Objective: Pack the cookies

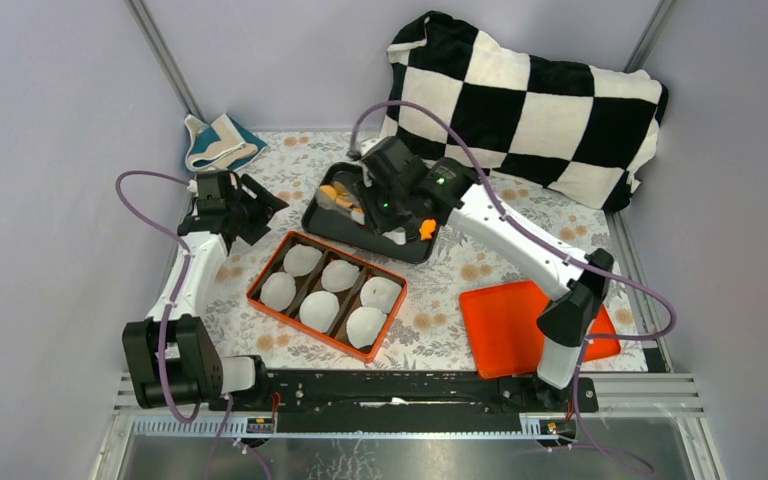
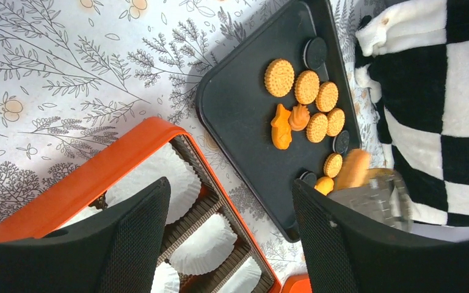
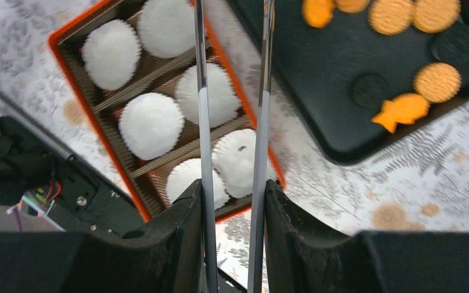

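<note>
While the cookies [image 2: 307,86] lay in the black tray [image 2: 238,104] on the floral surface [image 1: 440,330], the right end effector [image 3: 232,195] hovered above that tray, squeezed narrowly onto metal tongs [image 3: 260,122], and the left end effector [image 2: 229,201] (fingers spread wide, holding nothing) hung off the tray's left side.

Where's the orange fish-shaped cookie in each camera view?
Top external: at the tray's right end; the right arm covers much of the black plastic tray.
Left wrist: the orange fish-shaped cookie lies mid-tray, just above centre.
Right wrist: cookie upper right, near tray's edge.
Shared landmark: the black tray.
</note>
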Robot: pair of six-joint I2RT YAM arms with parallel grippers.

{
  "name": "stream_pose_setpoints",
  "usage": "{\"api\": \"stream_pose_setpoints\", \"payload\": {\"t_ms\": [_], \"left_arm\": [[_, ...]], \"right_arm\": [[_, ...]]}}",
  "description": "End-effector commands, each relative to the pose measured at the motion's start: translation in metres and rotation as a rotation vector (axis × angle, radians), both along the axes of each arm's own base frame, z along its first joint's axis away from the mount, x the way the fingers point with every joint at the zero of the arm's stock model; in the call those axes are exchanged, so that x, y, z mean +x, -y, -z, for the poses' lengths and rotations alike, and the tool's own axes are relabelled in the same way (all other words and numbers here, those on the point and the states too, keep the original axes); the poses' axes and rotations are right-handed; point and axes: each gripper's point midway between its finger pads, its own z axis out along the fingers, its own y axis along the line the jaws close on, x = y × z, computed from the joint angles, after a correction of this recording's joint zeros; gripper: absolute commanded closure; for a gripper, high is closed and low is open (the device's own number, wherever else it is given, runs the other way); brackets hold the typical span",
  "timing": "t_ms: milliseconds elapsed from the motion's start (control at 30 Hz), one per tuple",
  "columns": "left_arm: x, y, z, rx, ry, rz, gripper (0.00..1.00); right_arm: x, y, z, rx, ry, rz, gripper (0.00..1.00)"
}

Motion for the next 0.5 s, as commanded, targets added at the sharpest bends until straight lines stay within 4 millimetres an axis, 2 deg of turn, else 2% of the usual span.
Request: {"api": "stream_pose_setpoints", "payload": {"t_ms": [0,133,467], "left_arm": [[0.002,-0.015,-0.042,0.08,0.102,-0.05,0.22],[-0.002,-0.02,-0.056,0.122,0.123,-0.053,0.21],[-0.004,-0.013,-0.051,0.107,0.113,-0.009,0.21]], "right_arm": [[-0.043,-0.045,0.007,-0.014,-0.036,-0.197,1.0],[-0.065,-0.064,0.028,-0.064,-0.049,-0.254,0.99],[-0.056,-0.066,0.064,-0.142,-0.054,-0.236,0.97]]}}
